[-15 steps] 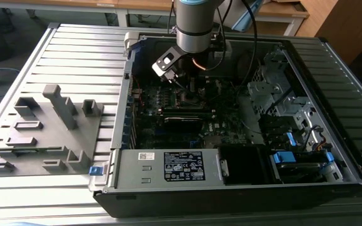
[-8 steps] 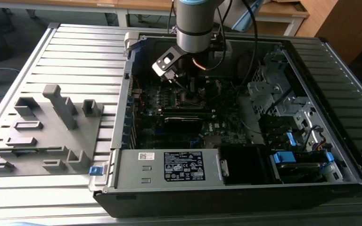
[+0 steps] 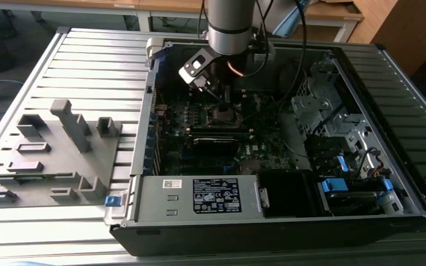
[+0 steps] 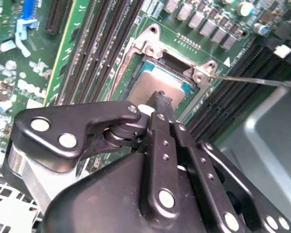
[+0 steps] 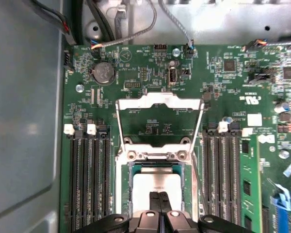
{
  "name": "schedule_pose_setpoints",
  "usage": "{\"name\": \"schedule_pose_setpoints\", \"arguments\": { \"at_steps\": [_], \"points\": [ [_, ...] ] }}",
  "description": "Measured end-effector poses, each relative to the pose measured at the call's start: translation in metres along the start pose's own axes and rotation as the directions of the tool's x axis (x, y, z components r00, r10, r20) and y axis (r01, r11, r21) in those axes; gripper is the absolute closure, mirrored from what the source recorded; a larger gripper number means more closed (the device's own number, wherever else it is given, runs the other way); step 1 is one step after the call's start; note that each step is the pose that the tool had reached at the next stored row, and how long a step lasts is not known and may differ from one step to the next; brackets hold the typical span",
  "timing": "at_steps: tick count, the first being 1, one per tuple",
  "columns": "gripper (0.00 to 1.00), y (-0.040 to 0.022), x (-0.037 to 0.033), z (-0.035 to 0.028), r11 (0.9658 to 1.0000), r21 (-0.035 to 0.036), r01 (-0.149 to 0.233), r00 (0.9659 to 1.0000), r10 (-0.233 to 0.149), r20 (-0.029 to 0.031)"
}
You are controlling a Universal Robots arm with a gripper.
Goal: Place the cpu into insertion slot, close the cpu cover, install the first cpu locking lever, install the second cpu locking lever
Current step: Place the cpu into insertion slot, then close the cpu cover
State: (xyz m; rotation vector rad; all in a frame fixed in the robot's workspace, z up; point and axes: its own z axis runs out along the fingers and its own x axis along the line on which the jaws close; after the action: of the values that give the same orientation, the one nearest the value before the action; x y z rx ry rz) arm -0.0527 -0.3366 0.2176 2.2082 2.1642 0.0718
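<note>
The cpu [image 5: 144, 187] lies flat in the insertion slot [image 5: 128, 191] with its dull silver top facing up; it is square, with no longer side, and its edges run in line with the memory slots [image 5: 89, 179]. The cpu cover [image 5: 160, 101], a silvery frame, is swung open. The gripper [image 5: 159, 194] has its fingers pressed together holding nothing, tips at the cpu's top. In the exterior view this spot is at twelve o'clock from the power supply [image 3: 213, 195]

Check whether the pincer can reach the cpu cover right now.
Probably yes. The cover is flipped open just beyond the cpu, and the shut pincer sits over the cpu. Nothing seems to lie between pincer and cover.
</note>
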Motion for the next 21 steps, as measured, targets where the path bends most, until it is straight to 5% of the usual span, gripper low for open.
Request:
{"name": "schedule_pose_setpoints", "arguments": {
  "at_steps": [5,21],
  "points": [
    [0.89,0.0009,0.0000,-0.0132,1.0000,0.0000,0.000,1.0000,0.000,0.0000],
    [0.89,0.0056,0.0001,-0.0146,1.0000,0.0002,0.000,1.0000,0.000,0.0002]
  ]
}}
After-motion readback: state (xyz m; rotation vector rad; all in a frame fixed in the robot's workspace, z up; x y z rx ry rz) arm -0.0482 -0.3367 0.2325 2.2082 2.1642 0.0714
